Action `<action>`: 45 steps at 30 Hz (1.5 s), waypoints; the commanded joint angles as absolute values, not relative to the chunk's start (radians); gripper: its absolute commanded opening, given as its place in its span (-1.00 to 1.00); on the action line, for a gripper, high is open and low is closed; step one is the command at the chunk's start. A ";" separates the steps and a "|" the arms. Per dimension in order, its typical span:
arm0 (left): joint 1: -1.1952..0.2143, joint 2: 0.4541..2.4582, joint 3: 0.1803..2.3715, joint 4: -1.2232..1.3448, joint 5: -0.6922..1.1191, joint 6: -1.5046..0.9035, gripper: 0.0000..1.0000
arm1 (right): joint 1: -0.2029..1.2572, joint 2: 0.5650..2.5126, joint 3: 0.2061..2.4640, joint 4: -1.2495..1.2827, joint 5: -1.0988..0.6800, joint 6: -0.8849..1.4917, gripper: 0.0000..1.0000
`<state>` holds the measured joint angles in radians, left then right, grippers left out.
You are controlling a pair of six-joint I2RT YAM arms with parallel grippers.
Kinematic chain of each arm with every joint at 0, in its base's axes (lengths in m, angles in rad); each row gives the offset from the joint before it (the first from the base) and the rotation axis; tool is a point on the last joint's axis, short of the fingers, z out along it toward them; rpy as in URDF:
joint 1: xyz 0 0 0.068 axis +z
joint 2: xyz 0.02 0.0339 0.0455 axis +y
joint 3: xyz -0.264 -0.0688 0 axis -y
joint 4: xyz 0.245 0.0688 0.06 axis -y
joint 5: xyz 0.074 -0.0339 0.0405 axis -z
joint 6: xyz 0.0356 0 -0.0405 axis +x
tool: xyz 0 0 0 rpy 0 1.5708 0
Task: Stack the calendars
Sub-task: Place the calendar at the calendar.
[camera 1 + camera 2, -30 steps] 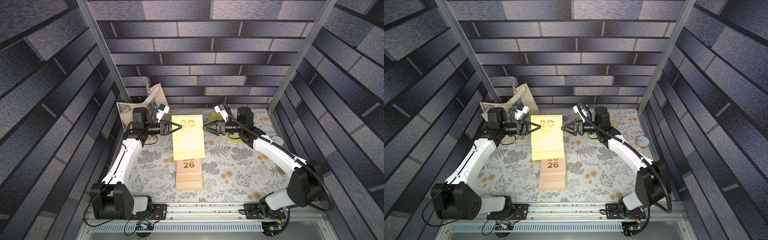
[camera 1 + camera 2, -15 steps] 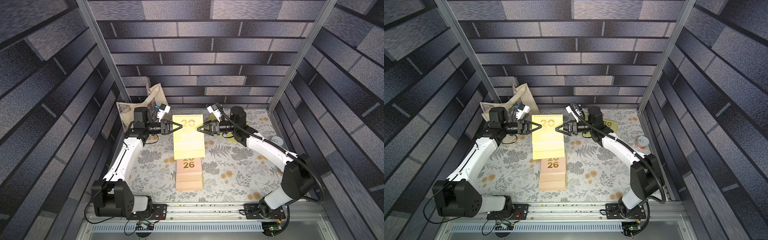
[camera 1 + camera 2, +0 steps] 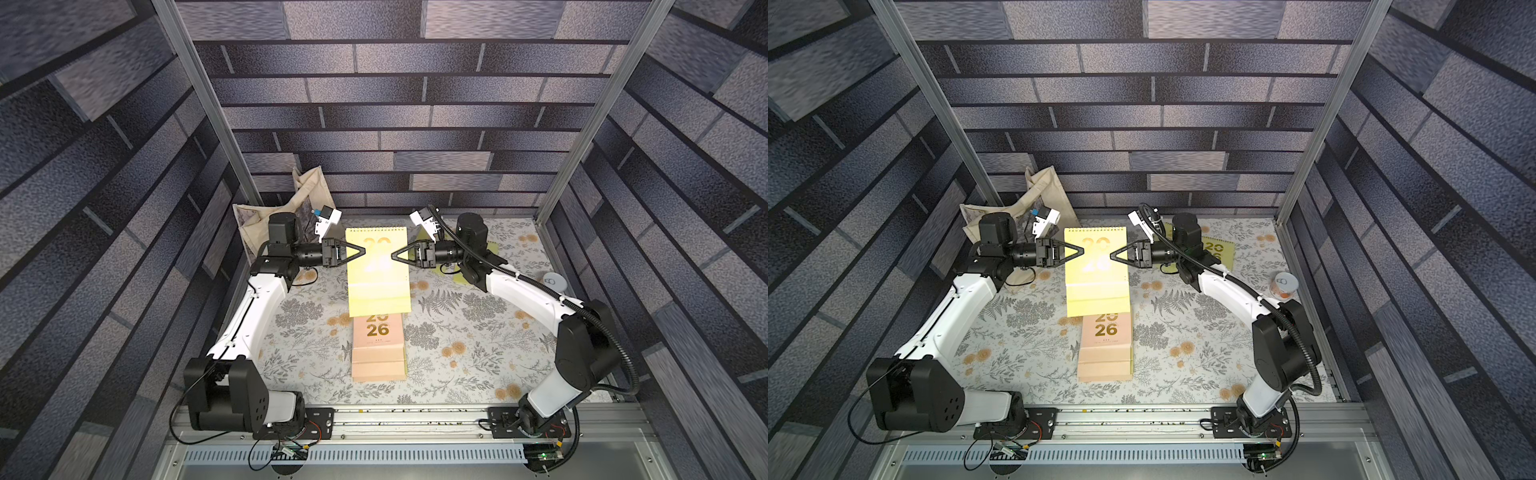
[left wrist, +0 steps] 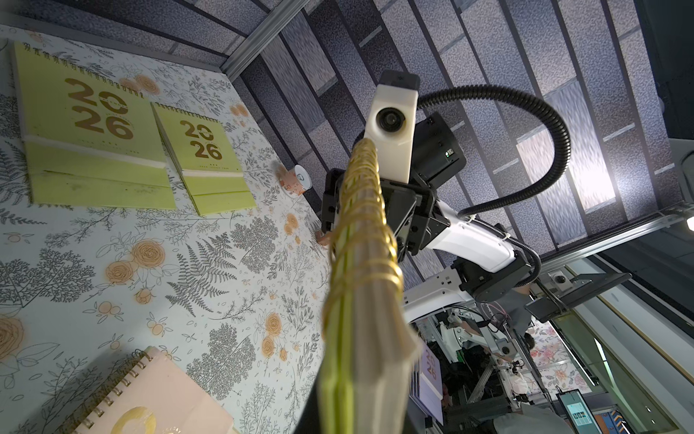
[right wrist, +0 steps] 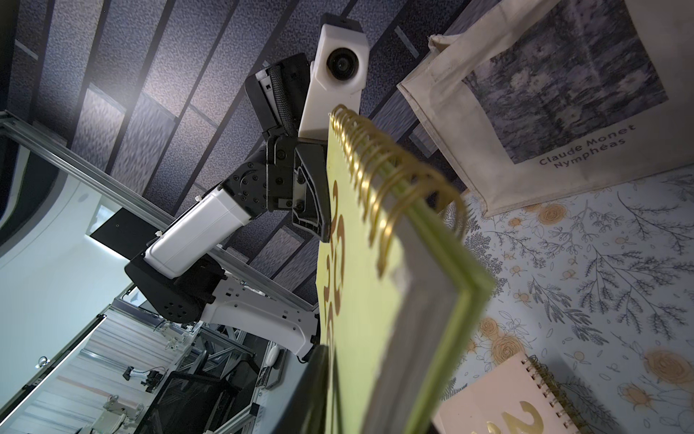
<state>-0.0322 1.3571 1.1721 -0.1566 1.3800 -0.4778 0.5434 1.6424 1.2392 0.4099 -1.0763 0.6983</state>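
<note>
One green calendar point(image 3: 377, 282) hangs above the counter point(image 3: 457, 332) between two grippers, cover up; the left gripper point(image 3: 363, 252) has its jaws clamped on one side edge; the right gripper point(image 3: 392, 255) is closing its jaws on the opposite edge, tips facing across the cover; below the jaws, toward the arm bases, one pink calendar point(image 3: 378, 336) lies face up, topping a stack whose count I cannot tell; beyond the right jaws two more lie flat, just beside each other: a second green point(image 4: 90, 124) and a third green point(image 4: 204, 150); one bag point(image 3: 307, 195) leans behind the left jaws; one can point(image 3: 1283, 286) stands well outside the right jaws.
</note>
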 commanded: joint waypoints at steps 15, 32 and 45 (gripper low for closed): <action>-0.042 1.379 1.158 -0.039 1.369 -0.550 -1.00 | 0.568 1.654 1.234 0.502 -1.099 0.724 -0.72; 0.081 1.360 1.166 -0.168 1.279 -0.523 1.00 | 0.568 1.624 1.144 0.456 -1.045 0.736 -1.00; 0.144 1.325 1.114 -0.187 1.221 -0.532 1.00 | 0.611 1.588 0.970 0.348 -0.882 0.780 -1.00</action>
